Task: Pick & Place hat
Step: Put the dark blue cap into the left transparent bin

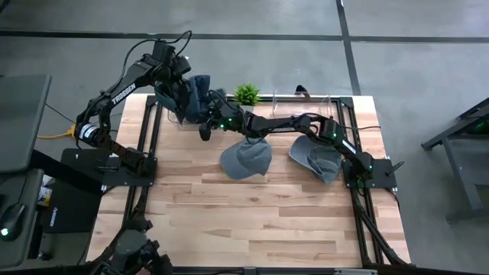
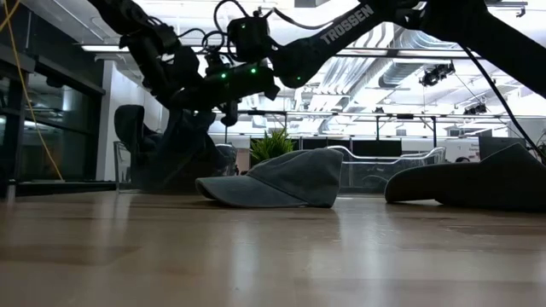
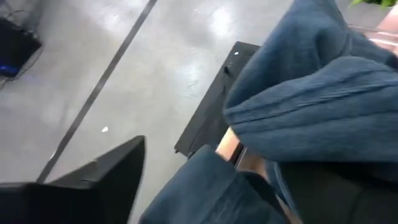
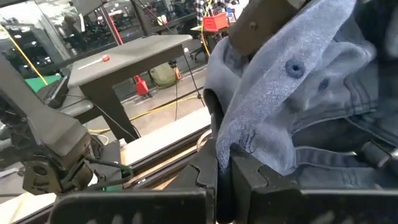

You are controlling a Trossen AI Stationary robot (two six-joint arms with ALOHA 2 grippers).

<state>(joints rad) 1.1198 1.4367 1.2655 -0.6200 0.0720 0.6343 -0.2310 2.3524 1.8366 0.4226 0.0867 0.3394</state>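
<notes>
From above, a pale wooden plank table [image 1: 252,221] fills the middle of the frame. Two soft grey caps lie on it: one cap [image 1: 246,159] at centre, a second cap [image 1: 319,159] to its right. In the upper left of the table a heap of dark blue hats [image 1: 187,98] sits bunched and folded. The left gripper [image 1: 174,90] hangs over that heap; the right gripper [image 1: 206,128] reaches across from the right, at the heap's lower edge. A small green plant [image 1: 246,93] stands beside the heap.

At table height, the centre cap [image 2: 277,181] shows a rounded crown and flat brim, the second [image 2: 473,186] a low mound at right. The dark heap [image 2: 175,158] rises at left.

The left wrist picture shows ribbed blue fabric [image 3: 317,106] at right and a dark finger [image 3: 102,180] at lower left, standing apart from the cloth, jaws spread.

The right wrist picture shows fleecy pale denim with a button [image 4: 292,93], its fold pinched between pressed-together fingers [image 4: 217,162].
</notes>
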